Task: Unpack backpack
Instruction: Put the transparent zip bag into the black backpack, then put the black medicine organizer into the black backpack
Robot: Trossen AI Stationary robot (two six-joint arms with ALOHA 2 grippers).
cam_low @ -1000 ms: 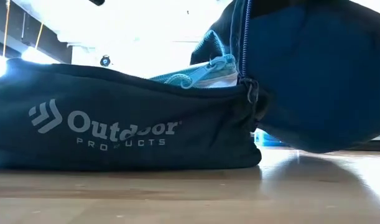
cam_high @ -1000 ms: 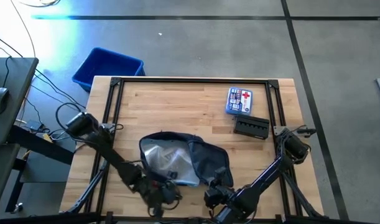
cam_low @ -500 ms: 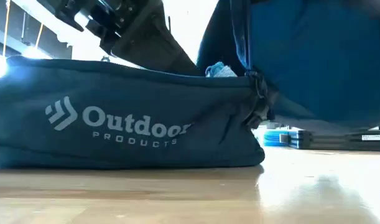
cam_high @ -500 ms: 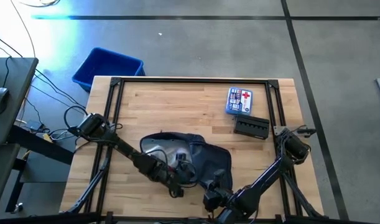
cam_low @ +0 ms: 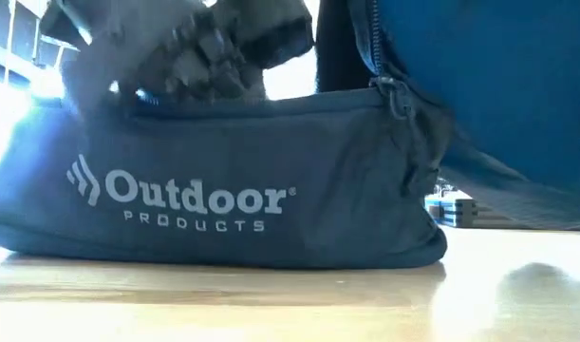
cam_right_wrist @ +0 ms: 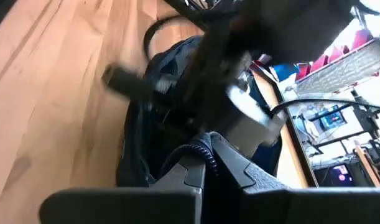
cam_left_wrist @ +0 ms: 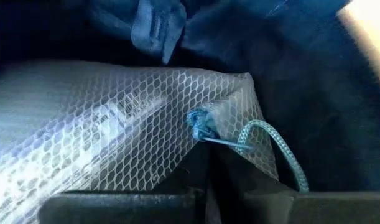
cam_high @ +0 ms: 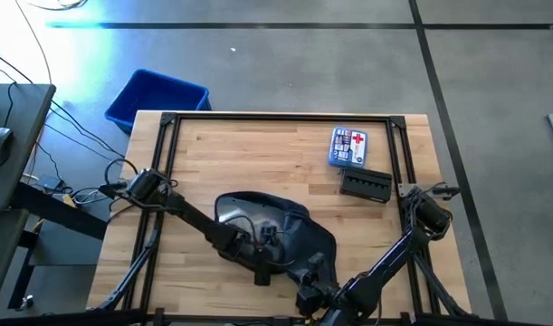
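Note:
The dark navy backpack (cam_high: 294,231) lies on its side on the table's near middle, its printed front wall (cam_low: 233,199) toward the low camera. My left gripper (cam_high: 263,257) is shut and reaches into the open top. Just beyond its fingertips (cam_left_wrist: 202,186) lies a white mesh pouch (cam_left_wrist: 115,124) with a teal cord loop (cam_left_wrist: 270,149). My right gripper (cam_high: 314,273) is shut on the backpack's flap at its near right side. The raised flap (cam_low: 479,85) hangs above the table. My left gripper's shut fingers stand right at the mesh pouch's corner (cam_left_wrist: 230,93), slanting down into the backpack; whether they touch it I cannot tell. My right gripper (cam_right_wrist: 205,168) pinches the zipper edge of the flap (cam_right_wrist: 190,152) between its two fingers, coming from the table's near right side. The flap is lifted clear, while the backpack's body rests on the table.
A first-aid box (cam_high: 349,147) and a black case (cam_high: 365,185) lie at the far right of the table. A blue bin (cam_high: 157,98) stands on the floor beyond the far left corner. Bare wood (cam_high: 231,154) stretches across the far left.
My left gripper has swung from the table's near edge toward the backpack and gone down into its open top, staying shut. It now covers much of the pale pouch. The backpack's front wall has shifted a little toward the right, and the right gripper keeps the flap raised.

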